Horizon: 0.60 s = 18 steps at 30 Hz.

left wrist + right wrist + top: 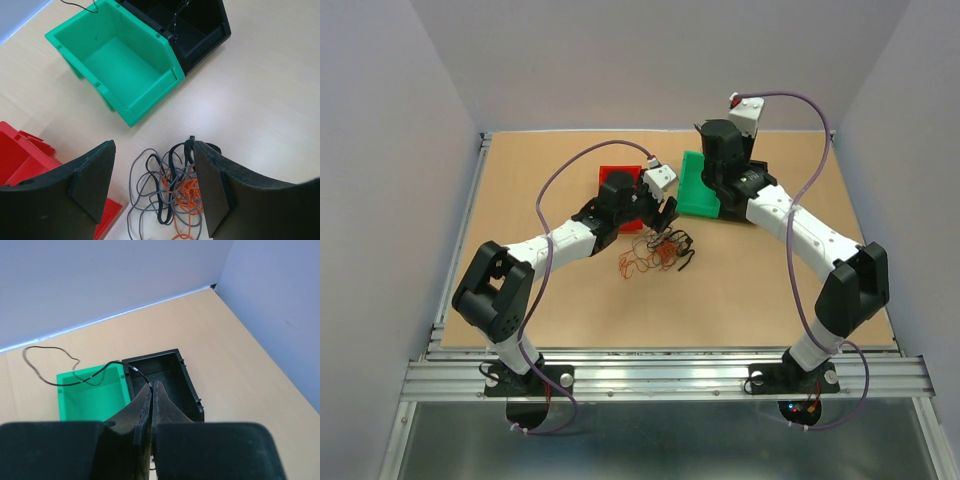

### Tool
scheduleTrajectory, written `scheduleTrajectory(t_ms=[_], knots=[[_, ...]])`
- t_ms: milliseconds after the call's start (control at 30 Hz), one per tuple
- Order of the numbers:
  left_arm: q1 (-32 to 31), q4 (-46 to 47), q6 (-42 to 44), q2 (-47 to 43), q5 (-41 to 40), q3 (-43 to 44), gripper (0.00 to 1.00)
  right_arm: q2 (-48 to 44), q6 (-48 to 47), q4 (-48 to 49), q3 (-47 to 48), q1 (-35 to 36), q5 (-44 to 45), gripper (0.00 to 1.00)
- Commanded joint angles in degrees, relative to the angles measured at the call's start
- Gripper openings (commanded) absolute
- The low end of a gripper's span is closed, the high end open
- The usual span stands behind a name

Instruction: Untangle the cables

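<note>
The cables (172,192) lie as a tangled bunch of grey, black and orange wires on the wooden table, and show in the top view as the bunch of cables (658,250). My left gripper (153,150) hangs open just above the bunch, one finger on each side, holding nothing; it is the left gripper (667,216) in the top view. My right gripper (152,385) is shut on one thin black cable (102,370), pulled apart from the rest. That cable arcs left over the green bin (90,400). The right gripper (745,142) hovers over the bins.
A green bin (125,65) and a black bin (200,25) stand side by side beyond the bunch; the black bin (167,367) lies under my right fingers. A red bin (20,160) sits left of my left gripper. Grey walls enclose the table.
</note>
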Motion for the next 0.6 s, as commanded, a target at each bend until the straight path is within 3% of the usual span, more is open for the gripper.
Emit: scheduleTrajectory(t_ms=[0,333,567], knots=[[-0.1,1.7,0.7,-1.4,-0.1,1.1,0.75,-3.2,3.4,1.5,-1.0,0.0,-1.5,0.01],[0.0,1.7,0.6,-1.6,0.0,1.0,0.75,-7.2,6.8,1.7,-5.5,0.0,0.9,0.00],[-0.1,1.7,0.7,-1.4,-0.1,1.1,0.75,-10.5,4.7,7.8,-11.8,0.0,1.9,0.01]])
